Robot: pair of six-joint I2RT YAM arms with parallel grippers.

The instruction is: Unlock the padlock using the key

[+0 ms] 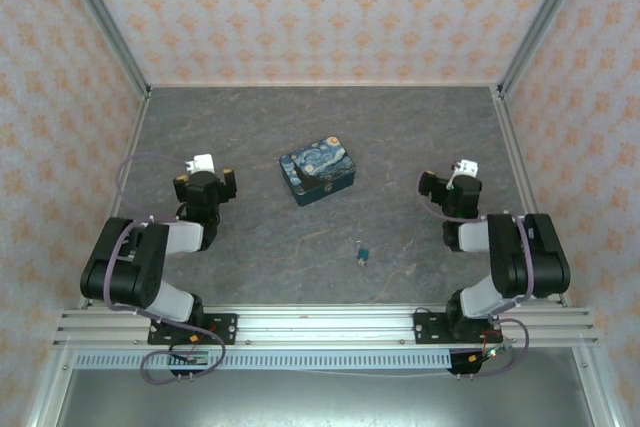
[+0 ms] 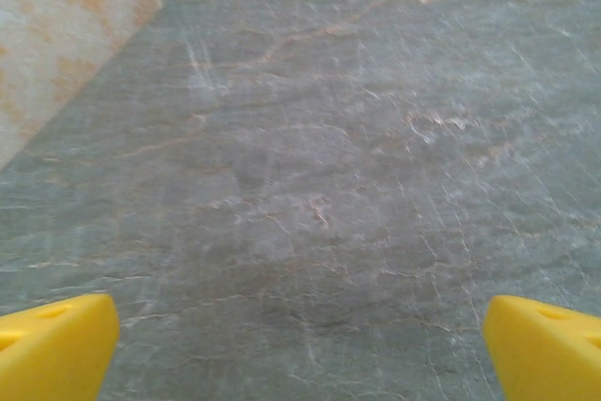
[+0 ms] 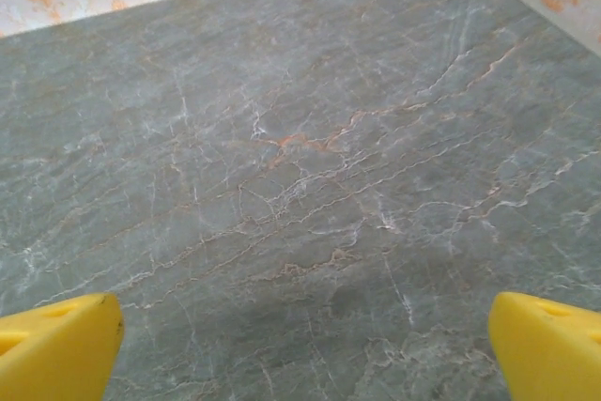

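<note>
Teal-blue and tiny, the padlock (image 1: 363, 255) lies on the grey stone-patterned table (image 1: 250, 247) in the top view. It sits between the two arms and closer to the near edge than either gripper. A pale speck at its far end is probably the key (image 1: 357, 244), too small to tell whether it sits in the lock. Their long axis seems to run near-to-far, slightly slanted. The painted tin (image 1: 317, 173) sits well apart, farther back. The right gripper (image 1: 448, 187) is nearer the padlock than the left gripper (image 1: 205, 181). Both point toward the far wall, so the padlock lies behind and inward of each.

In the left wrist view, the yellow fingers (image 2: 56, 345) stand wide apart over the table, holding nothing.

In the right wrist view, the yellow fingers (image 3: 56, 345) are likewise spread and empty.
</note>
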